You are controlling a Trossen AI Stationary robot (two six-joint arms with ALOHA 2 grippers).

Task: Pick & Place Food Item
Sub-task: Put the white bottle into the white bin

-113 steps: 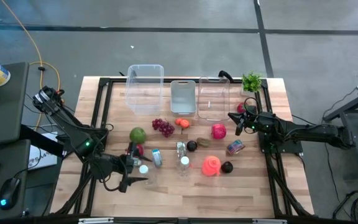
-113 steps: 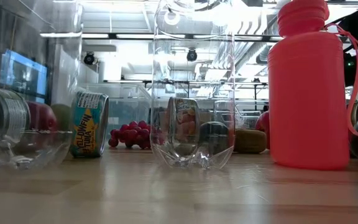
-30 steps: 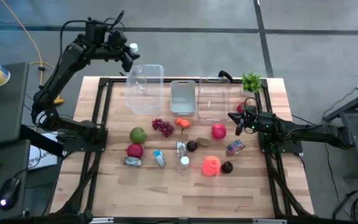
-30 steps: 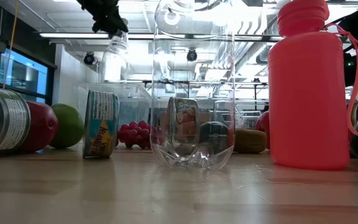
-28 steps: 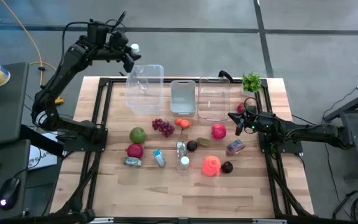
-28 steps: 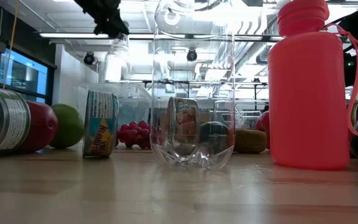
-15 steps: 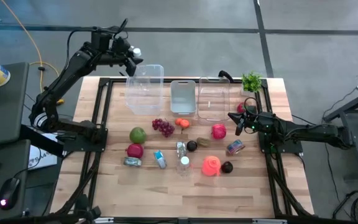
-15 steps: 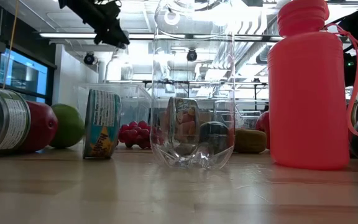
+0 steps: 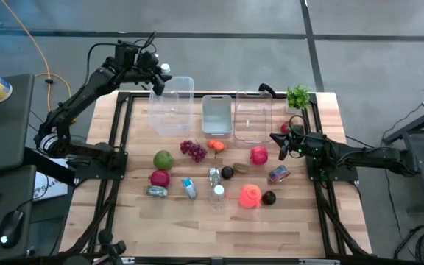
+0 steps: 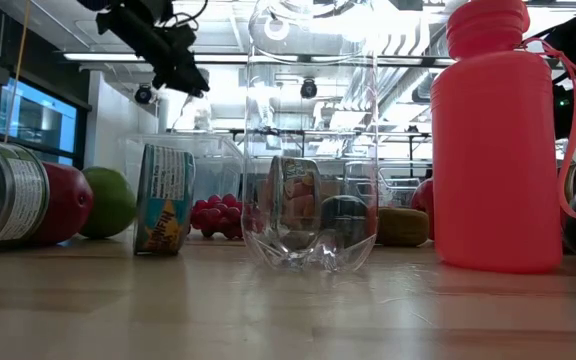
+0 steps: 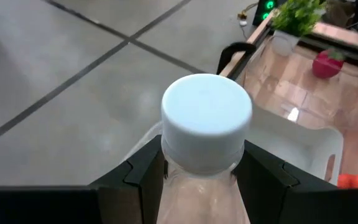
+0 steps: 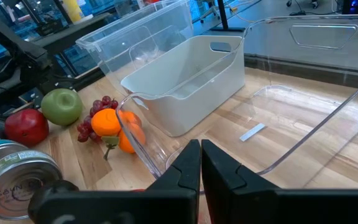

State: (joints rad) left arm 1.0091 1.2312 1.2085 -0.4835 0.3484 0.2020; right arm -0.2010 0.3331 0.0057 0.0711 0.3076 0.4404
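Fingers (image 11: 143,180) of the left gripper (image 11: 204,180) press on either side of a clear plastic bottle (image 11: 205,134), gripping its neck just under the white cap; only the left wrist view shows this grip close up. From above, the same gripper (image 9: 155,73) is raised at the far left corner of the table (image 9: 197,228), with the bottle's cap (image 9: 165,68) showing as a small white dot just beside the rim of the leftmost clear bin (image 9: 172,103). At table height the left gripper (image 10: 173,60) appears only as a dark shape high up, and the bottle it holds cannot be made out there.

On the right side of the table, the right gripper (image 9: 280,141) rests low, its two fingers (image 12: 188,165) pressed together with nothing between them. Its wrist view looks past them at the white bin (image 12: 185,87), an orange (image 12: 104,122), red grapes (image 12: 92,118), a green apple (image 12: 61,106) and a red apple (image 12: 25,126), all easy to tell apart from above too.

Only the table-height view shows the label of an upright can (image 10: 163,198), and a coral pink bottle (image 10: 496,140) standing close to the camera; from above that bottle (image 9: 250,196) is a small pink round just in front of the table's middle.
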